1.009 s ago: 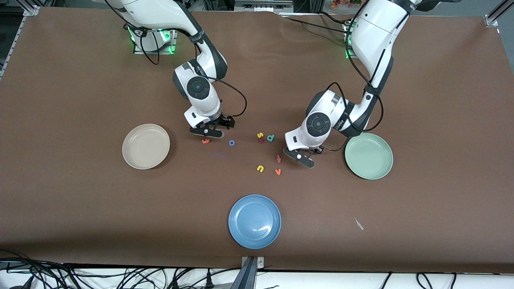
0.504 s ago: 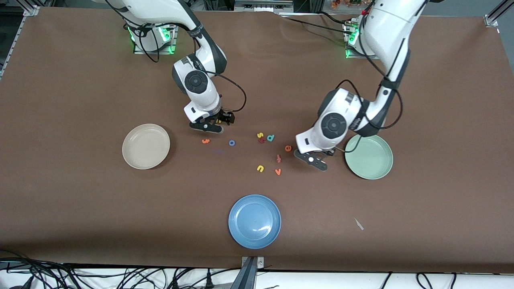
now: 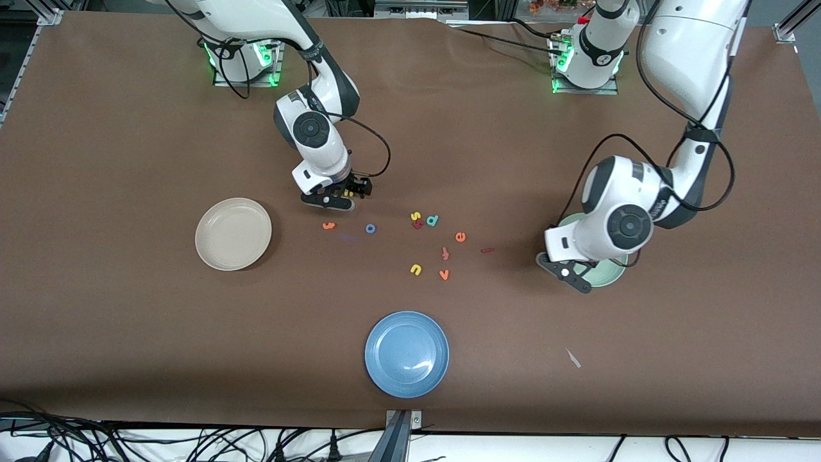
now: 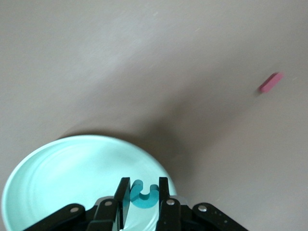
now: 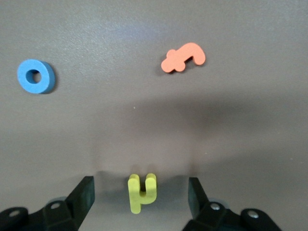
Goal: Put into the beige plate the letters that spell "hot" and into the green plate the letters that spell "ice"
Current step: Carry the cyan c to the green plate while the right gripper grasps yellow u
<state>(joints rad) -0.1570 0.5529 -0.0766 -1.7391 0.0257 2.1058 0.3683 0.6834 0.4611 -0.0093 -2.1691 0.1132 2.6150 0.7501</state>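
Left gripper (image 4: 143, 193) jaws clamping teal c (image 4: 144, 194) (over green plate (image 4: 57, 173)), right gripper (image 5: 140, 192) jaws wide around yellow h (image 5: 142, 192).

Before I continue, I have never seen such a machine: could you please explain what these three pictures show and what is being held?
These are two white robot arms at a brown table, each ending in a two-finger hand. The wide picture looks down from a high camera facing them; the other two come from cameras on the wrists.

The left hand is over the green plate, shut on a teal c. The right hand is open, low around a yellow h on the table.

Small foam letters lie between the beige plate and the green plate, among them a blue o, an orange t, an orange e and a dark red i. A blue plate lies nearer the front camera.
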